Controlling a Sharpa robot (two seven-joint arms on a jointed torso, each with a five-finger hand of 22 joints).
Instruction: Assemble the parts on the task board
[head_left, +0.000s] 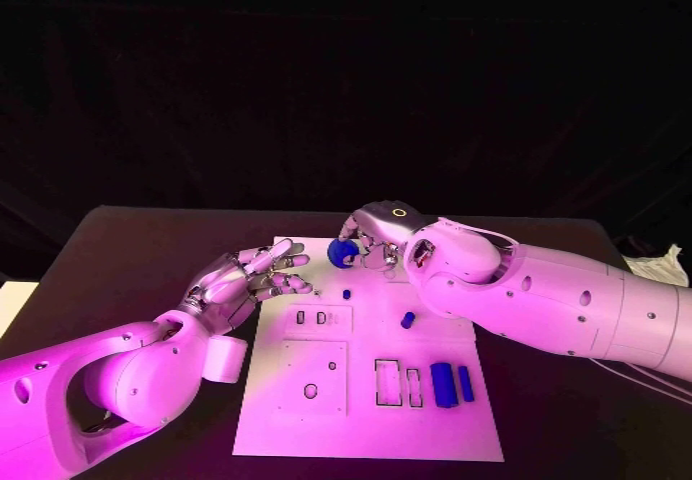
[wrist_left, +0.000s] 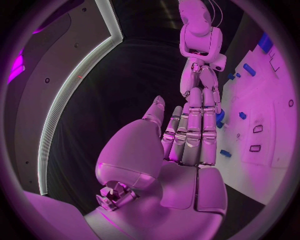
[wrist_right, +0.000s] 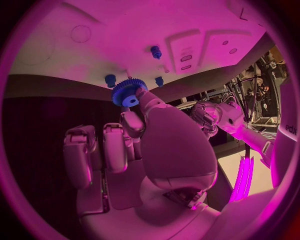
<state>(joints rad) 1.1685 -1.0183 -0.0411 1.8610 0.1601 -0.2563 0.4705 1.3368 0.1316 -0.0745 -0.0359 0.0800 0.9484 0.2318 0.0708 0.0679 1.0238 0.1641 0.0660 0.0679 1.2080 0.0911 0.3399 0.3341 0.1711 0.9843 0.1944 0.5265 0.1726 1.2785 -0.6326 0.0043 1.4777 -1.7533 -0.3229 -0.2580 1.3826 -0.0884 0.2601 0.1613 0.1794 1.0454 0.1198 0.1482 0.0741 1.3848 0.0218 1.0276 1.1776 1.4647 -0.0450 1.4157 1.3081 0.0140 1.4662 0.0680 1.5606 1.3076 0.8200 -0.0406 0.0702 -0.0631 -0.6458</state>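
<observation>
The flat white task board (head_left: 368, 400) is lying under both hands. The left hand (head_left: 245, 285) is hovering at its edge, fingers apart, holding nothing. The right hand (head_left: 378, 240) is pinching a small blue toothed gear (head_left: 343, 252) over the board's far end — it could slip out, because just the fingertips are gripping it.

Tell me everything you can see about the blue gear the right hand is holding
The blue gear is a small toothed wheel with a round central hub, seemingly plastic. The right hand pinches it between its fingertips, lifted above the far end of the task board. In the right wrist view its flat face is turned toward the camera. Nothing else touches it.
</observation>
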